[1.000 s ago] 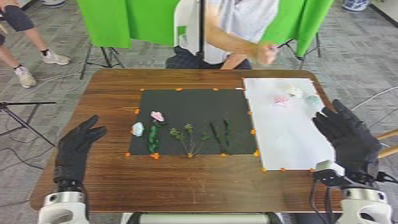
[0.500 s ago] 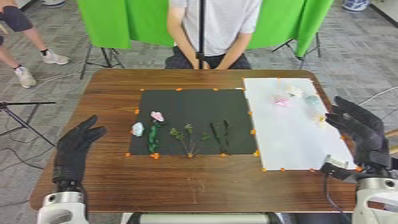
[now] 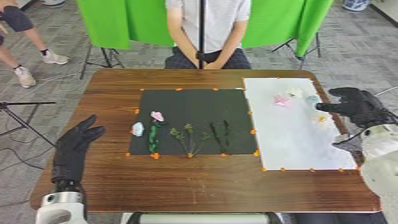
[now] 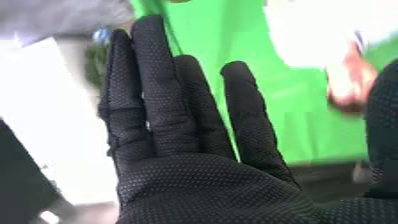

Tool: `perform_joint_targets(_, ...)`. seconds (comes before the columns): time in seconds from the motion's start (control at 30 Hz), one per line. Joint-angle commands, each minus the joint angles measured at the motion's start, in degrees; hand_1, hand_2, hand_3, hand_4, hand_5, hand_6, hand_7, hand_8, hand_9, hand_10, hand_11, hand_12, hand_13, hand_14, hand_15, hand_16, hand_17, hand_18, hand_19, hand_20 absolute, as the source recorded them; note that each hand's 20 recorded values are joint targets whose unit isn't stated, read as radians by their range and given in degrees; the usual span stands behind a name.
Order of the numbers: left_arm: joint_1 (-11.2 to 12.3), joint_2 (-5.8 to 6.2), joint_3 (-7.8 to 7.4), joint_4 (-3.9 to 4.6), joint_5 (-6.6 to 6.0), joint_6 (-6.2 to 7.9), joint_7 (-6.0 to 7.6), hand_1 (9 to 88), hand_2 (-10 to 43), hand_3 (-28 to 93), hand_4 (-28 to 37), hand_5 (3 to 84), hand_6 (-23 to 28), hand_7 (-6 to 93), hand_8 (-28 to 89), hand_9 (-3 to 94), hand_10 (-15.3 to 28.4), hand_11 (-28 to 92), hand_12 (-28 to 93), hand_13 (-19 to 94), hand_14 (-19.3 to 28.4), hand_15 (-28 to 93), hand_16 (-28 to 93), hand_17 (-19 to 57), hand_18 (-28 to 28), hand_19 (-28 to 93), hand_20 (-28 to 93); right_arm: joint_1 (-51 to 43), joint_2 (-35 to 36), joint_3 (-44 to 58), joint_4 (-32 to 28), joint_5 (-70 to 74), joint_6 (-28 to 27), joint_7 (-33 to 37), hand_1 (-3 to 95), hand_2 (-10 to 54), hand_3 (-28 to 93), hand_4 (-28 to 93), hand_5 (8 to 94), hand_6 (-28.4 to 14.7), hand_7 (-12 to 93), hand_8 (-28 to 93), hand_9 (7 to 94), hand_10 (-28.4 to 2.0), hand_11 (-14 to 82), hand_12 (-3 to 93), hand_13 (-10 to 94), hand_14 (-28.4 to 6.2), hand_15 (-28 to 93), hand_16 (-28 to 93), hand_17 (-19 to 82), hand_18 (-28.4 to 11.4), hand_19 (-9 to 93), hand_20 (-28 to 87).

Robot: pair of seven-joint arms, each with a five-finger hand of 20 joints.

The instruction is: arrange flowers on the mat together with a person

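In the head view my left hand (image 3: 75, 146) stands open over the table's left side, left of the dark mat (image 3: 182, 102). My right hand (image 3: 359, 107) is open beside the right edge of the white sheet (image 3: 280, 130), near its flowers. On that sheet are a pink flower (image 3: 282, 101), a white one (image 3: 294, 92), a pale green one (image 3: 314, 100) and a pale yellow one (image 3: 321, 118). The mat holds a pink flower (image 3: 157, 116), a pale blue-white flower (image 3: 137, 129) and green stems (image 3: 189, 140). In the right wrist view my right hand (image 4: 204, 185) has straight fingers, with nothing held.
The brown wooden table (image 3: 204, 187) has orange tape marks (image 3: 155, 156) around the mat and sheet. A thin black pole (image 3: 202, 30) rises beyond the far edge. Green cloth (image 3: 107, 25) hangs behind, and a tripod (image 3: 27, 117) stands on the floor at the left.
My right hand has moved outward and farther up along the sheet's right side, uncovering the pale yellow flower. My left hand has barely moved.
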Motion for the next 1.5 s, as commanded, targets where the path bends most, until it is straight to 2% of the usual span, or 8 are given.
perform_joint_targets(0.03, 1.16, -0.37, -0.18, -0.32, -0.12, 0.84, -0.08, 20.8, 1.7, 69, -27.8, 48.8, 2.8, 12.0, -7, 50.9, 15.1, 21, 14, 39, 17.5, 20, -1, 6.5, 11.3, 11, 15, 7.06, 5.05, -5.97, 7.14, -9.74, -7.47, 1.32, 19.4, -9.5, 63, -22, 44.5, -2.0, 7, -6, 53.4, -19.1, 8.1, 19.2, 65, -15.4, 29, 22, 34, -20.6, 57, 39)
perform_joint_targets(0.57, 1.13, -0.35, -0.04, -0.29, -0.32, 1.07, -0.3, 21.0, 1.9, 69, -27.7, 48.7, 2.9, 12.0, -7, 50.9, 15.1, 21, 14, 39, 17.5, 20, -1, 6.5, 11.3, 11, 15, 11.75, 4.86, -14.37, 15.07, -11.04, -5.59, 1.08, 26.9, -9.5, 65, -23, 48.5, 0.3, 11, -7, 63.5, -16.6, 10.8, 18.3, 78, -9.6, 34, 23, 44, -18.7, 71, 39)
perform_joint_targets(0.77, 1.05, -0.37, -0.13, -0.24, -0.38, 1.09, -0.3, 20.9, 1.8, 69, -27.4, 48.7, 2.8, 12.1, -7, 50.9, 15.1, 21, 14, 39, 17.5, 20, -1, 6.5, 11.3, 11, 15, 11.42, 4.89, -16.28, 16.55, -11.73, -2.56, 1.31, 31.9, -9.5, 66, -23, 51.2, 1.3, 13, -8, 66.6, -15.2, 11.6, 18.0, 82, -7.7, 35, 23, 48, -17.1, 74, 37)
perform_joint_targets(0.93, 1.23, -0.41, -0.33, -0.29, -0.36, 0.97, -0.37, 21.1, 1.9, 69, -27.3, 48.7, 2.7, 12.1, -7, 50.9, 15.1, 21, 14, 39, 17.4, 20, -1, 6.4, 11.2, 11, 15, 10.73, 5.24, -17.65, 17.43, -10.96, 3.84, 1.49, 45.1, -9.5, 68, -25, 64.8, 3.9, 18, -10, 76.9, -11.3, 15.3, 17.7, 89, -3.8, 36, 26, 54, -13.9, 80, 33)
perform_joint_targets(1.0, 1.18, -0.46, -0.41, -0.27, -0.34, 1.08, -0.4, 21.2, 1.9, 69, -27.2, 48.6, 2.7, 12.1, -7, 50.9, 15.0, 21, 14, 39, 17.5, 20, -1, 6.5, 11.2, 11, 15, 10.7, 5.56, -18.42, 17.53, -9.02, 6.77, 2.08, 54.8, -9.5, 58, -23, 70.9, 3.2, 19, 0, 82.0, -10.0, 10.8, 24.1, 91, -2.7, 36, 27, 56, -13.1, 83, 31)
perform_joint_targets(1.07, 1.2, -0.45, -0.4, -0.27, -0.5, 1.13, -0.38, 21.2, 1.9, 69, -27.2, 48.7, 2.8, 12.1, -7, 50.9, 15.0, 21, 14, 39, 17.5, 20, -1, 6.5, 11.2, 11, 15, 10.66, 5.65, -18.12, 17.07, -9.03, 6.97, 2.02, 60.1, -9.5, 55, -22, 76.6, 2.8, 19, 5, 87.5, -8.9, 6.0, 29.3, 93, -1.9, 38, 27, 58, -12.6, 85, 30)
perform_joint_targets(1.17, 1.31, -0.49, -0.43, -0.33, -0.38, 1.01, -0.5, 21.2, 1.8, 69, -27.1, 48.7, 2.8, 12.1, -7, 51.0, 15.1, 21, 14, 39, 17.5, 20, -1, 6.5, 11.2, 11, 15, 10.97, 6.05, -17.55, 15.53, -6.88, 6.61, 2.93, 63.6, -9.5, 54, -22, 82.1, 2.5, 21, 6, 92.6, -7.9, 6.1, 31.8, 94, -1.2, 42, 26, 61, -12.2, 87, 29)
perform_joint_targets(1.5, 1.05, -0.24, -0.4, -0.21, -0.28, 0.96, -0.95, 21.3, 1.8, 69, -27.0, 48.7, 2.8, 12.0, -7, 50.9, 15.0, 21, 14, 39, 17.4, 20, -1, 6.4, 11.2, 11, 15, 17.07, 6.74, -16.93, 5.63, -1.12, 6.64, 4.21, 65.8, -9.5, 54, -22, 84.3, 1.0, 20, 8, 93.7, -8.0, 8.8, 32.7, 94, -0.6, 45, 24, 62, -11.6, 88, 28)
